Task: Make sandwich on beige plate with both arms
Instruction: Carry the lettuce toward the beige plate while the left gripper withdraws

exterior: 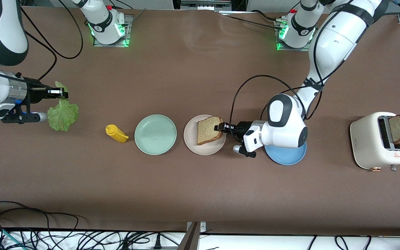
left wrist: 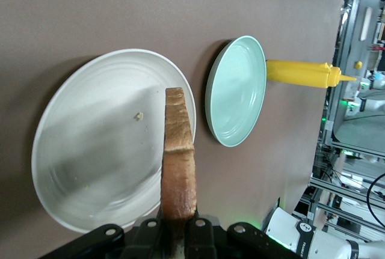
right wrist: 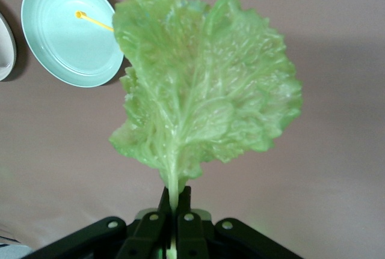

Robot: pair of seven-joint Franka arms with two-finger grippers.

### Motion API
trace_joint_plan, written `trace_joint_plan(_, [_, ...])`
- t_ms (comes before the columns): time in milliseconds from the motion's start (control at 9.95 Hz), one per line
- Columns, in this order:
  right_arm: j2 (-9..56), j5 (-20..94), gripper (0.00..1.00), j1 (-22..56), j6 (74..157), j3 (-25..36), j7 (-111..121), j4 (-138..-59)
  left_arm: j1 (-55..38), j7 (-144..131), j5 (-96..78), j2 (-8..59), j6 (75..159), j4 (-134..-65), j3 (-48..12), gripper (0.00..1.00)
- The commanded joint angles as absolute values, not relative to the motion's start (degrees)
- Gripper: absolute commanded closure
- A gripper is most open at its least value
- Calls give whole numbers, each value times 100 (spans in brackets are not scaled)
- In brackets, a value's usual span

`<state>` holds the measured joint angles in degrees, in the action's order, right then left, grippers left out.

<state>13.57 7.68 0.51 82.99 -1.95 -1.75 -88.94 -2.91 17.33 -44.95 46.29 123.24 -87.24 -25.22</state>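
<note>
Two pinches now: left gripper [exterior: 219,127] clamped on stiff, crumbly bread [exterior: 208,130] edge over beige plate [exterior: 193,145], right gripper [exterior: 60,92] nipping limp, tearable lettuce [exterior: 63,115] by stem.

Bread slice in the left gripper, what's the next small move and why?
Probably lower it and let go: the left gripper holds the bread slice tilted above the beige plate, which is bare beneath it. The right gripper is carrying the lettuce leaf.
</note>
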Motion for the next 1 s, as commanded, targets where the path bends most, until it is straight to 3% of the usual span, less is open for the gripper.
trace_joint_plan(0, [1371, 844, 100, 245, 8340, -185, -648, -8763, -273, 3026, -5234, 5096, 12322, -8525, -2531, 100])
trace_joint_plan(100, [1371, 844, 100, 377, 8367, -185, -842, -8771, -299, 3467, -5569, 5167, 12322, -8551, -2496, 100])
trace_joint_plan(201, [1362, 835, 100, 526, 8376, -185, -1087, -8771, -273, 3559, -5624, 5238, 12322, -8552, -2496, 46])
trace_joint_plan(301, [1371, 809, 100, 597, 8393, -185, -1168, -8771, -264, 3603, -5581, 5238, 12322, -8552, -2487, 0])
trace_joint_plan(904, [1362, 818, 100, 721, 8604, -403, -1767, -8771, 78, 3367, -4696, 4677, 12252, -8832, -2399, 0])
